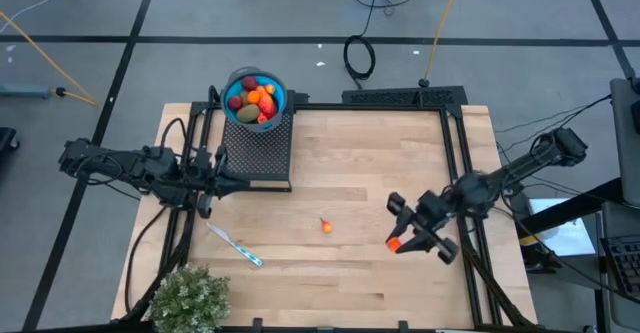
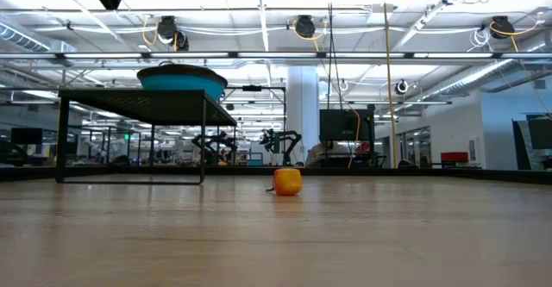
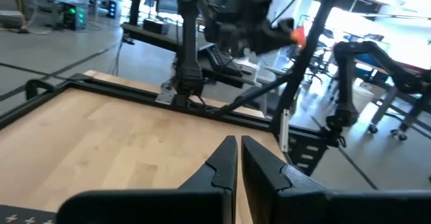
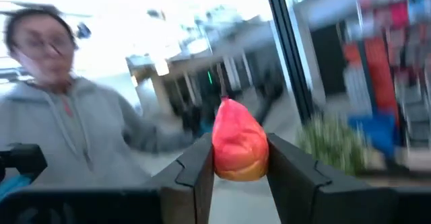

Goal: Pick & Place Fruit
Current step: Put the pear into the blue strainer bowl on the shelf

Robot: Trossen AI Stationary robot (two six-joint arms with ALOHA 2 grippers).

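Note:
A blue bowl (image 1: pixel 255 98) with several pieces of fruit stands on a black mesh stand (image 1: pixel 258 148) at the table's far left. One small orange ball (image 1: pixel 327 226) rests on the wood near the table's middle, also visible in the low view (image 2: pixel 287 181). My right gripper (image 1: pixel 398 239) hovers above the table's right part, shut on a red-orange fruit piece (image 4: pixel 239 146). My left gripper (image 3: pixel 238 158) waits in front of the stand, fingers together, holding nothing. My right gripper pinches the red-orange fruit piece by its two opposite sides (image 4: pixel 219 153) between its two fingers. The fingers come from the table's right side, about level. The piece is lifted clear of the table, and its pointed end (image 4: pixel 224 104) sticks out past the fingers.
A thin blue-and-white stick (image 1: pixel 235 245) lies near the left front, beside a bushy green plant (image 1: pixel 190 298) at the near left corner. A black frame (image 1: pixel 455 143) runs along the table's far and right edges. A person in a grey hoodie (image 4: pixel 64 126) stands beyond the table.

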